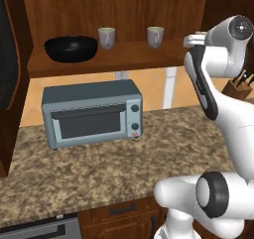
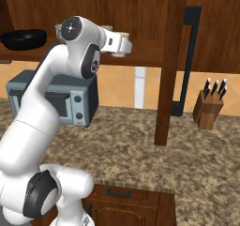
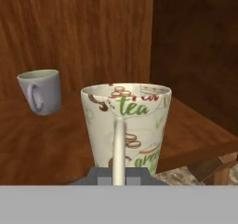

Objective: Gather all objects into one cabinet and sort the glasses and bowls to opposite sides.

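A cream cup printed with "tea" (image 3: 132, 125) stands right in front of the hand, its handle turned toward the camera. My gripper (image 3: 119, 175) looks shut on that handle, just over the right end of the shelf board of the reddish-brown wall cabinet (image 1: 99, 64). From the side, the gripper (image 2: 123, 38) reaches in at shelf height. A pale grey cup (image 3: 42, 90) sits on the shelf to the left of the printed one. Two pale cups (image 1: 106, 37) (image 1: 155, 36) stand mid-shelf, and the wide black bowl (image 1: 71, 48) rests at the shelf's left end.
A blue-grey toaster oven (image 1: 92, 113) stands on the speckled counter (image 1: 124, 168) under the shelf. A wooden knife block (image 2: 209, 107) is on the counter to the right. The cabinet's open door hangs right of the hand.
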